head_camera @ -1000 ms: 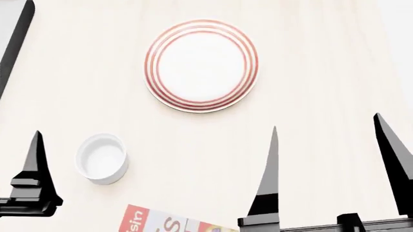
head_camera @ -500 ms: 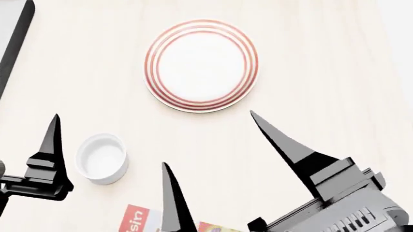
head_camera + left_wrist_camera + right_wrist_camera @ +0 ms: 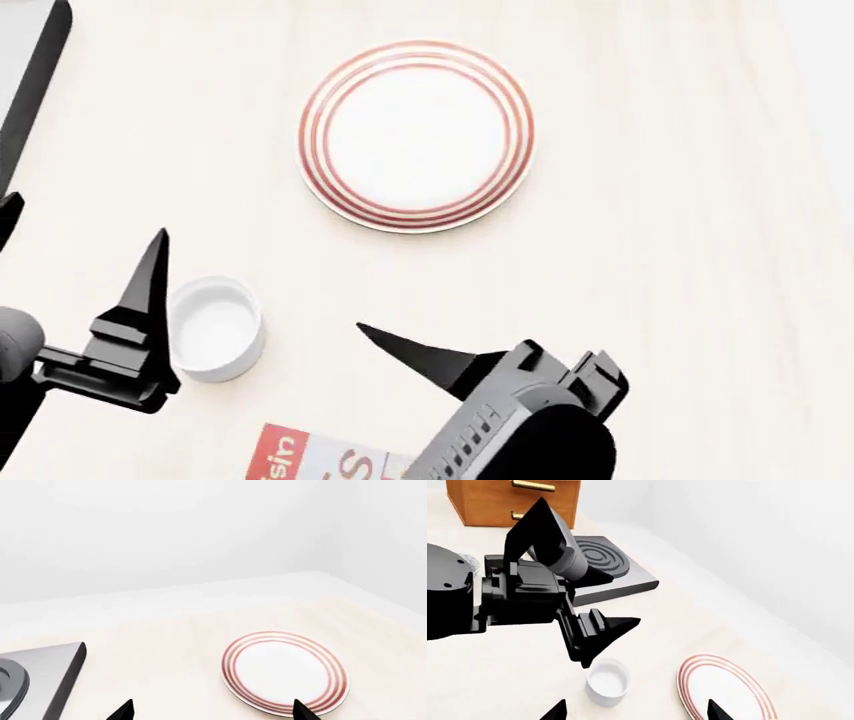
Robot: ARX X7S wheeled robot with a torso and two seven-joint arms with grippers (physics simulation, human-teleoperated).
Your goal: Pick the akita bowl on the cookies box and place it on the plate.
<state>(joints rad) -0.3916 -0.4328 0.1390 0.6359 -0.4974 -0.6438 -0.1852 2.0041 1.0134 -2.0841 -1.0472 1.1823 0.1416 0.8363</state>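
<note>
Pale tabletop holds your plate bare, well beyond both grippers' spread fingers; akita bowl unseen.

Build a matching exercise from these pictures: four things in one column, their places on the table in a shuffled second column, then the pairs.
Things:
1. round white plate with red rings
2. small plain white cup
3. red-and-white cookies box
4. black stove plate with concentric rings

Places:
A. cut off by the head view's bottom edge
B. beside the left arm's jaws
C. in front of the wooden drawer unit
D. alone, far middle of the head view

Pairs: 1-D, 2-B, 3-A, 4-C
</note>
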